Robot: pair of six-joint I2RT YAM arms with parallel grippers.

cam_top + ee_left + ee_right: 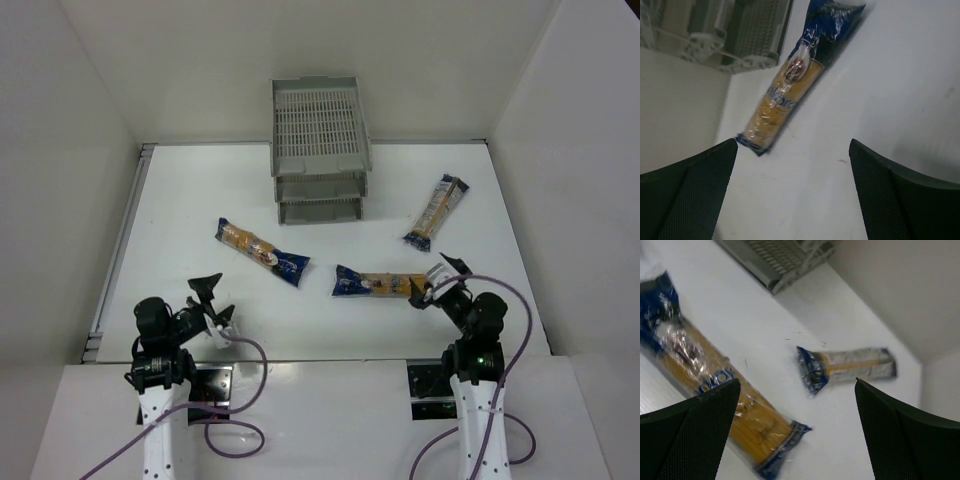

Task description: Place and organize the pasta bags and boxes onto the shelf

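Pasta in three long packs lies flat on the white counter (180,200), all of it apart from the grey three-tier tray rack (318,150) that stands at the upper centre of the overhead view. The left pack (262,251), orange with dark blue ends, sits left of centre and slants from upper left down to lower right. The middle pack (380,284), in the same colours, lies nearly level just right of centre, below the rack. The pale pack (437,211), tan with blue ends, rests in the right part of the frame, slanting steeply from upper right to lower left, near the middle pack but not touching it. The left fingers (685,200) are spread wide and hold nothing; their wrist camera shows the left pack on the counter beyond them, with a corner of the rack in the upper left. The right fingers (685,435) are likewise parted and bare, hovering at the right-hand end of the middle pack. In their wrist view that pack runs along the lower left and passes behind one finger, though contact cannot be judged. The pale pack lies beyond, in the centre.
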